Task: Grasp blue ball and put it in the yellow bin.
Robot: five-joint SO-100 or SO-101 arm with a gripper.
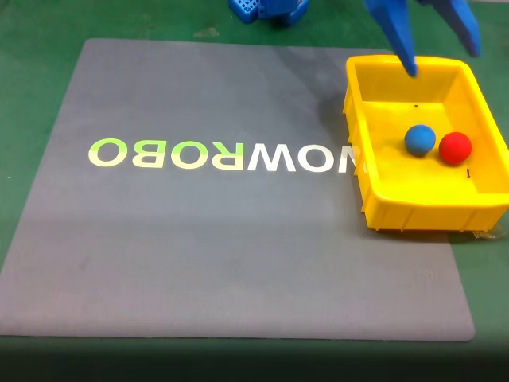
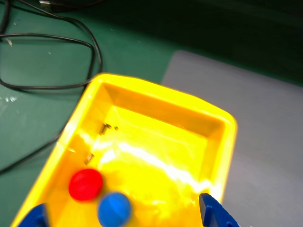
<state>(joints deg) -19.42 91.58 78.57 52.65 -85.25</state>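
Note:
The blue ball (image 1: 420, 139) (image 2: 114, 208) lies on the floor of the yellow bin (image 1: 374, 183) (image 2: 156, 94), close beside the red ball (image 1: 455, 147) (image 2: 85, 184). In the fixed view the bin stands at the right edge of the grey mat. My blue gripper (image 1: 441, 52) (image 2: 123, 218) hovers above the bin's far end, open, with nothing between its fingers. In the wrist view its two fingertips (image 2: 215, 213) show at the bottom corners, spread wide over the balls.
A grey mat (image 1: 223, 231) with "ROBOWOW" lettering covers the green table (image 1: 40, 95). Black cables (image 2: 52, 66) lie on the green surface beyond the bin in the wrist view. The arm's blue base (image 1: 270, 9) sits at the top edge.

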